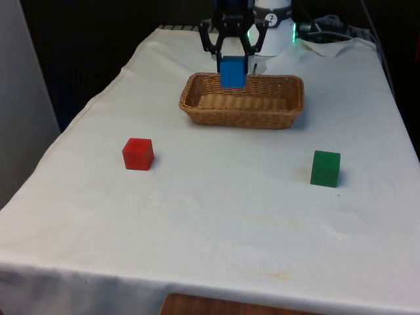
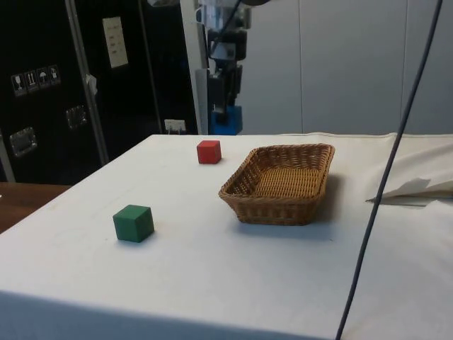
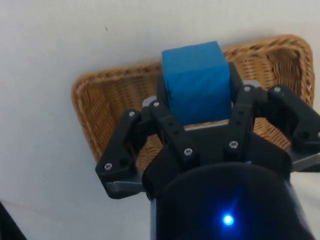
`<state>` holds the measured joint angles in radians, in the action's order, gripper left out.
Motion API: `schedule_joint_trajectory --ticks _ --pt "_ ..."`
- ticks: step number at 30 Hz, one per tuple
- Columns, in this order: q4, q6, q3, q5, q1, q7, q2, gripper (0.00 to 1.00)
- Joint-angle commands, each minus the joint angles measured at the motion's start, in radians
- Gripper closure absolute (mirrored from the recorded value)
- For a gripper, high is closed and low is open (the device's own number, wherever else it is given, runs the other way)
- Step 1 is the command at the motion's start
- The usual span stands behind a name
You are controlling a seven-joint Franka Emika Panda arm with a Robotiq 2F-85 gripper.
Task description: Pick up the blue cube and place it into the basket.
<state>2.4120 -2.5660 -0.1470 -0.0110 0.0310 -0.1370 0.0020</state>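
Observation:
My gripper is shut on the blue cube and holds it in the air above the wicker basket, over roughly its front edge. From the side the blue cube hangs well above the table under the gripper, with the basket below. In the wrist view the cube sits clamped between the fingers, and the basket lies under it with nothing inside that I can see.
A red cube rests on the white cloth on the front view's left, and a green cube on its right. Both lie nearer the camera than the basket. Crumpled cloth and cables lie behind the basket.

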Motion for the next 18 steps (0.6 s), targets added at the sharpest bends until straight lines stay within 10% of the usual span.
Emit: schedule_joint_trajectory --ticks 1,18 --pt "0.023 -0.014 -0.002 0.002 -0.001 -0.002 -0.018 1.0" --pt "0.216 -0.088 -0.016 0.006 -0.004 -0.019 -0.134 1.0"
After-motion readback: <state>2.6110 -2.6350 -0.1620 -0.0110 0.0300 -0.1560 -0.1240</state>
